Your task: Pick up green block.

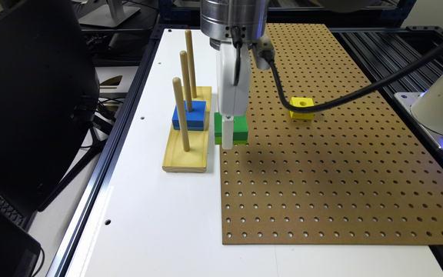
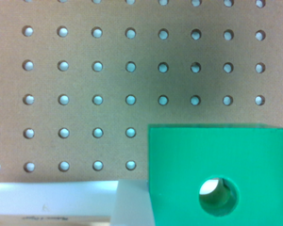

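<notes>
The tool (image 1: pixel 227 144) hangs straight down from the top centre of the exterior view, a white body under a shiny metal wrist, with one white finger ending above the surface at the frame's middle. That finger stands in front of the green block (image 1: pixel 239 129), covering part of its near face, and the block sits right at the fingertip, its dark top level with the lower end of the tool's body. The fingers are closed on the block and hold it clear of the table.

In the wrist view the green block (image 2: pixel 188 160) is close and large, its round hole open, with a pale white part beside its lower corner.

The block is held in the air above the edge of the brown pegboard (image 1: pixel 340 184), where the board meets the white tabletop (image 1: pixel 148 215). Just beside it, toward the exterior view's left, lies a wooden base (image 1: pixel 187 159) with three upright pegs; a blue block (image 1: pixel 194 113) is threaded on the middle peg. Toward the exterior view's right, well apart on the pegboard, sits a yellow block (image 1: pixel 302 107), with a black cable (image 1: pixel 360 90) crossing above it.
</notes>
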Robot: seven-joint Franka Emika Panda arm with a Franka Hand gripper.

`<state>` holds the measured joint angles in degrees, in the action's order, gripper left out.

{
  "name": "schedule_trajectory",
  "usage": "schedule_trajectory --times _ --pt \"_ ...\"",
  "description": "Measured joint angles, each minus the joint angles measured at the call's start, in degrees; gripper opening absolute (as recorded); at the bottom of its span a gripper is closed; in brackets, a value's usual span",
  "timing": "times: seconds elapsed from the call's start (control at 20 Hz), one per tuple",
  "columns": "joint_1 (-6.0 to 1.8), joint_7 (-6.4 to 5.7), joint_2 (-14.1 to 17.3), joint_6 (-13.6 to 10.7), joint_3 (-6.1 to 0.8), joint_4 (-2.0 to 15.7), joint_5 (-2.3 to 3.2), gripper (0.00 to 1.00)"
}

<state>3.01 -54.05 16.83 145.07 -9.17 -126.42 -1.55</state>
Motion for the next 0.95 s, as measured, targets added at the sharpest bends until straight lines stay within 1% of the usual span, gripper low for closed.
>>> schedule_trajectory --times 0.05,0.1,0.25,0.35,0.55,0.6,0.7,0.8,0.9,0.95 --pt "0.00 -0.02 -0.6 -0.5 -0.02 0.07 0.00 0.00" --pt "0.00 -0.06 -1.7 -1.4 -0.05 0.13 -0.01 0.00" --pt "0.00 -0.26 -5.7 -5.5 -0.14 0.09 -0.05 0.00" --pt "0.00 -0.38 -6.9 -6.8 -0.22 0.06 -0.05 0.00" --pt "0.00 -0.69 -8.0 -7.4 -0.39 0.18 -0.05 0.00" --pt "-0.01 -0.80 -8.9 -8.2 -0.43 0.32 -0.05 0.00" --pt "-0.02 -1.00 -11.5 -11.1 -0.53 0.81 -0.08 0.00" --pt "-0.22 -1.02 -14.1 -13.9 -0.53 0.82 -0.08 0.00" --pt "-0.58 -1.01 -15.2 -15.3 -0.53 0.78 -0.03 0.00" --pt "-0.91 -0.94 -15.4 -15.6 -0.46 0.65 0.03 0.00"
